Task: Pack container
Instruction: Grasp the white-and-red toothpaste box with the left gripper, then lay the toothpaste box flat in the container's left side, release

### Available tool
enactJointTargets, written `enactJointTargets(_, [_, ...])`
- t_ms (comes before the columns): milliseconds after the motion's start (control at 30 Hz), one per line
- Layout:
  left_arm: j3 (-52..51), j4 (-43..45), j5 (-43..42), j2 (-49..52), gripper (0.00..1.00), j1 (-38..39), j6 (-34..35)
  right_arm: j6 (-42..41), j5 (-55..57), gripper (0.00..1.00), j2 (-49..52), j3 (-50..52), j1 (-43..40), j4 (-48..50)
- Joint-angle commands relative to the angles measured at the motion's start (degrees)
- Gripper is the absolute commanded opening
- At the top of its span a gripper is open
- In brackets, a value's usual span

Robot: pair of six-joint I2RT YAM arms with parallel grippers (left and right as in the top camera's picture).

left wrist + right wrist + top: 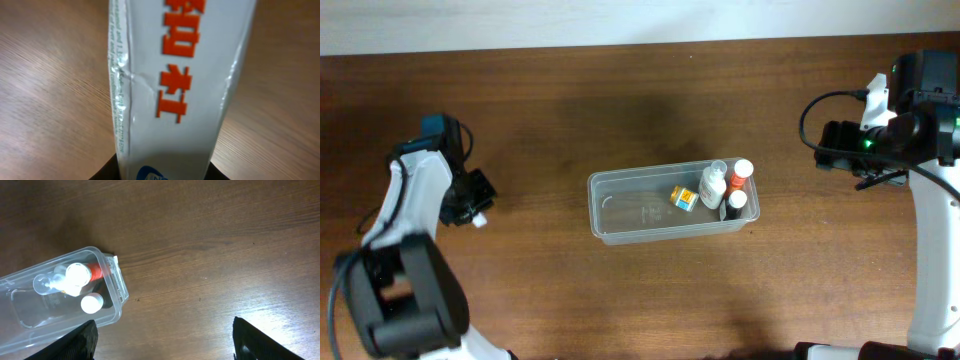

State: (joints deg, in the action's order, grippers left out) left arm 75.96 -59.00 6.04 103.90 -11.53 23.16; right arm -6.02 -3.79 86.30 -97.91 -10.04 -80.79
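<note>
The clear plastic container (620,215) sits mid-table. At its right end stand a white pump bottle (713,187), a red bottle with a white cap (741,175) and a dark bottle with a white cap (736,205), with a small yellow-orange item (683,196) beside them. My left gripper (470,207) is at the far left, shut on a white packet with orange characters (170,100) that fills the left wrist view above the wood. My right gripper (858,162) is open and empty to the right of the container (117,287), its fingers (165,345) spread over bare wood.
The brown wooden table (640,110) runs to a pale wall edge at the back. The arm bases stand at the front left (400,300) and front right (935,280).
</note>
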Motion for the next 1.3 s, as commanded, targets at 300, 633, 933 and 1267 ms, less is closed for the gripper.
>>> enactJointTargets(300, [2.3,3.4,-2.4,-23.5,0.28,32.7,-26.6,0.1,-0.3,0.78,-0.3,0.2,-0.1,0.0])
enactJointTargets(633, [1.7,6.4,-2.2,-12.8,0.19,45.9,-38.3,0.1,-0.3,0.78,-0.3,0.2,-0.1,0.0])
enactJointTargets(933, [1.8,7.6,-2.0,0.1,0.15,45.9,-38.2,0.1,-0.3,0.78,-0.3,0.2,-0.1,0.0])
enactJointTargets(1267, [5.7,4.7,11.6,-3.9,0.38,45.8,-33.0,0.1,-0.3,0.78,-0.3,0.2,-0.1,0.0])
